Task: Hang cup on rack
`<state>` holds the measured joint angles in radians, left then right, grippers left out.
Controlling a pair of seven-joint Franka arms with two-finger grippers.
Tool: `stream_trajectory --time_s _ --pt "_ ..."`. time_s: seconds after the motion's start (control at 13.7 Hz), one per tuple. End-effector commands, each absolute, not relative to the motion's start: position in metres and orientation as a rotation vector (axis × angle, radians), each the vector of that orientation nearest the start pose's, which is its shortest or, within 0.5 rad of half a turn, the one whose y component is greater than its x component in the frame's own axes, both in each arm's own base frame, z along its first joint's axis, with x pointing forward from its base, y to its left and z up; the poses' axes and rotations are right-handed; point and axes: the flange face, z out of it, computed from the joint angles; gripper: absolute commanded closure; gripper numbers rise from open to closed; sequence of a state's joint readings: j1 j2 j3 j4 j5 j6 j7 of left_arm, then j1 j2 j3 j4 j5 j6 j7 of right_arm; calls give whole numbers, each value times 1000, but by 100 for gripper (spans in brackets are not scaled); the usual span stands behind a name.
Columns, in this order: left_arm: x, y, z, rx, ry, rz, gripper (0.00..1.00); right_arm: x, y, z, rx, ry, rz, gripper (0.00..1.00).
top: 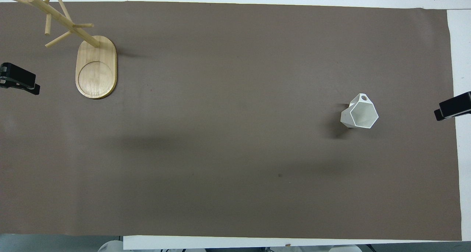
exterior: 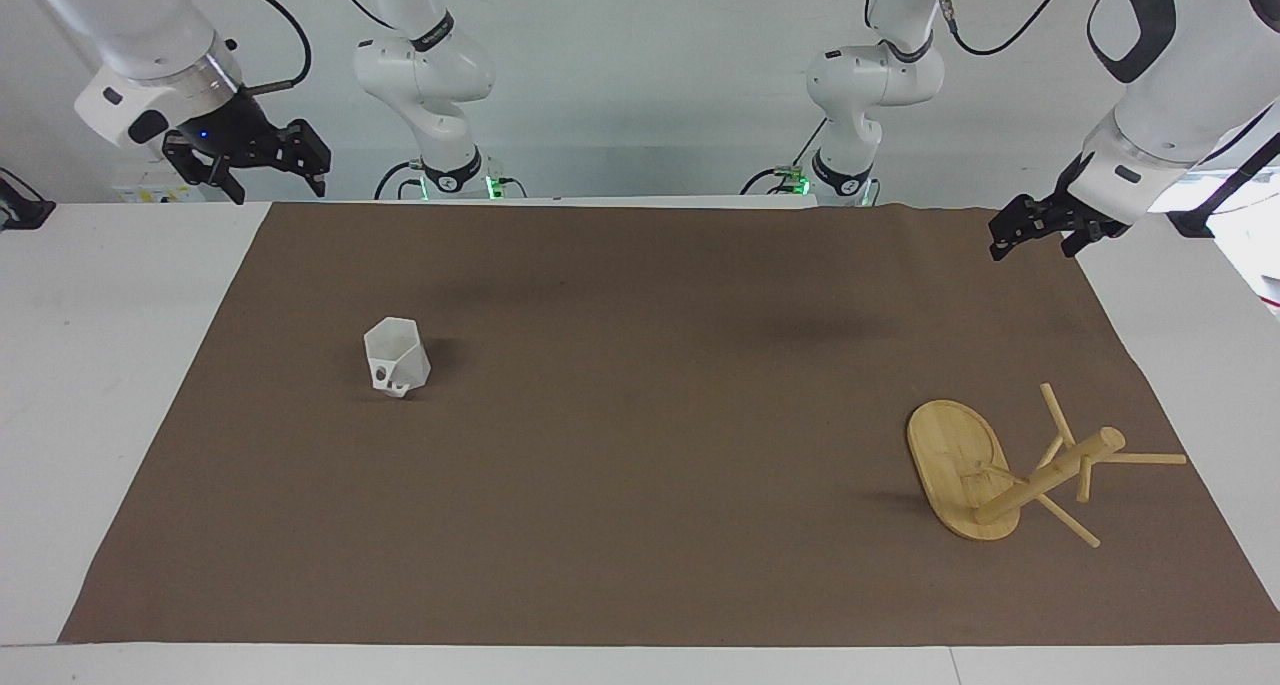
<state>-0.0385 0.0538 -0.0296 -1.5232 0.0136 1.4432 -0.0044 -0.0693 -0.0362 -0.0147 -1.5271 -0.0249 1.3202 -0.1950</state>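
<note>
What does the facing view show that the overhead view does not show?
Only the facing view shows the arms, their bases, and the whole left claw and right claw, both raised and waiting over opposite ends of the mat. Only the overhead view looks into the cup and shows the ring on the rack base. Both show the cup upright, the rack standing, and the brown mat.
</note>
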Motion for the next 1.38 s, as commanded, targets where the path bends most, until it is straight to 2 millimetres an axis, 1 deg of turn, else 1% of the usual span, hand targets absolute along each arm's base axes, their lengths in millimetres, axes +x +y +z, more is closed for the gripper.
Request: stream_trajectory --time_s 0.0,0.29,0.36,0.44,0.51,0.58,0.66,0.73,0.8,0.87,0.95,1.09,1.24,1.31 --pt "551 -34 607 -3102 100 218 0 509 -49 641 -3138 -140 278 1" --pt "551 -33 607 -3102 97 218 0 507 -47 640 -3134 -148 287 1" --pt "551 -33 607 -3102 100 218 0 507 -50 638 -3127 -172 293 1" --pt "551 -34 607 -3102 100 218 0 502 -49 634 -3109 -220 321 1" --pt "551 -34 607 -3102 100 218 0 497 -48 634 -3094 -285 346 1" --pt "551 -34 607 -3102 100 218 0 498 -46 635 -3086 -357 329 1" --pt "551 -33 607 -3102 97 218 0 502 -49 633 -3067 -479 302 1" --pt "551 -33 607 -3102 100 218 0 506 -54 631 -3036 -659 241 1" --pt "551 -34 607 -3103 100 218 0 509 -62 625 -3000 -823 194 1" --pt "551 -34 607 -3102 100 218 0 510 -69 620 -2957 -951 176 1" --pt "551 -34 607 -3102 100 218 0 511 -88 614 -2887 -1050 157 1" --pt "551 -34 607 -3103 100 218 0 522 -133 584 -2693 -1235 49 1" --pt "551 -34 607 -3103 100 218 0 534 -172 546 -2495 -1374 -84 0" --pt "551 -34 607 -3103 100 218 0 541 -189 522 -2399 -1437 -156 0"
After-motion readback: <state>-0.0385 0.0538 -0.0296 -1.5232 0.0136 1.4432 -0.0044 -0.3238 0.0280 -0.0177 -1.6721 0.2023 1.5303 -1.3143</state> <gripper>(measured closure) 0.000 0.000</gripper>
